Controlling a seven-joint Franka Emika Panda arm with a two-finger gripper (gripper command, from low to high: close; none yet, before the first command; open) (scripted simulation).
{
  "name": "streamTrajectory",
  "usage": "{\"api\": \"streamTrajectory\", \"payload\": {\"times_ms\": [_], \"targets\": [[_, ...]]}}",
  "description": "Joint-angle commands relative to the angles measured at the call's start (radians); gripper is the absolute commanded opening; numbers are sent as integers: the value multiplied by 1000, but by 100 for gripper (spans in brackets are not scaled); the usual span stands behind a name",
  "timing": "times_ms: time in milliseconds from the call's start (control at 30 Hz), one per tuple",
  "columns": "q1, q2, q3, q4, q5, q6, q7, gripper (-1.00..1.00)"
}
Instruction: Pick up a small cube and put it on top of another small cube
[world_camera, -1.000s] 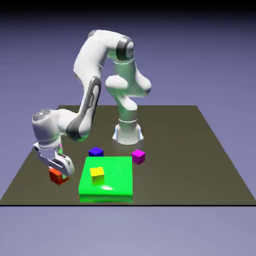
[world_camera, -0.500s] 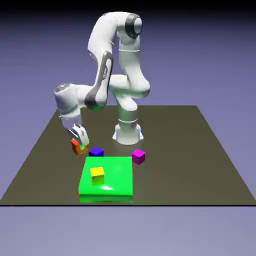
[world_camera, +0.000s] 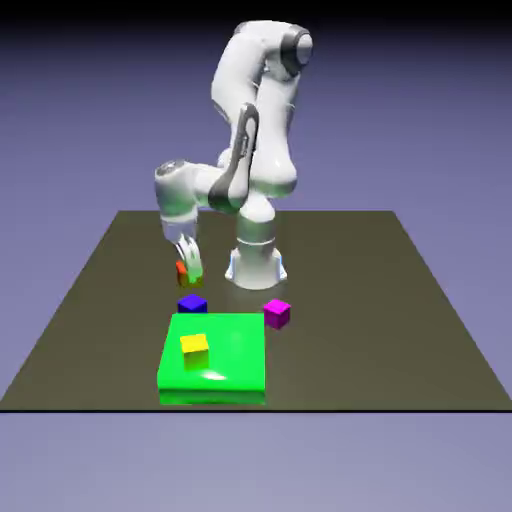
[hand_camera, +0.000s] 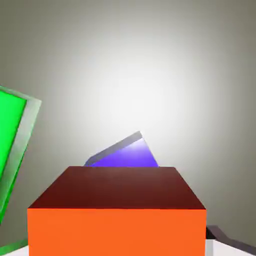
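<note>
1. Holding the red-orange cube (world_camera: 182, 268), the tool (world_camera: 187, 269) is hanging in the air above the bench (world_camera: 420, 330), with its two fingers closed tight on the cube's sides.
2. The red-orange cube is floating off the bench, just above the blue cube (world_camera: 192, 303) and a little toward the exterior view's left of it, not touching it.
3. In the hand view, the red-orange cube (hand_camera: 117, 212) is filling the bottom of the picture, and the blue cube (hand_camera: 125, 154) is peeking out from behind its top edge.
4. No words, labels or brand marks are showing on any of the things.
5. Four small cubes are showing in all: one red-orange, one blue, one yellow (world_camera: 194, 346) and one magenta (world_camera: 277, 312).
6. One flat green block (world_camera: 235, 360) is lying on the bench, and the yellow cube is sitting on top of it, near its side at the exterior view's left.
7. The blue cube is sitting on the bench just beyond the green block's far edge.
8. The magenta cube is sitting on the bench just beside the green block's far corner at the exterior view's right.
9. One white arm (world_camera: 245, 130) is standing at the far side of the bench and bending down to the tool.
</note>
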Motion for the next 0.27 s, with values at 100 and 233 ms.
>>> {"api": "streamTrajectory", "payload": {"times_ms": [100, 233], "targets": [[11, 145, 4, -5, 31, 149, -21, -100], [9, 116, 3, -4, 25, 119, -16, 100]]}}
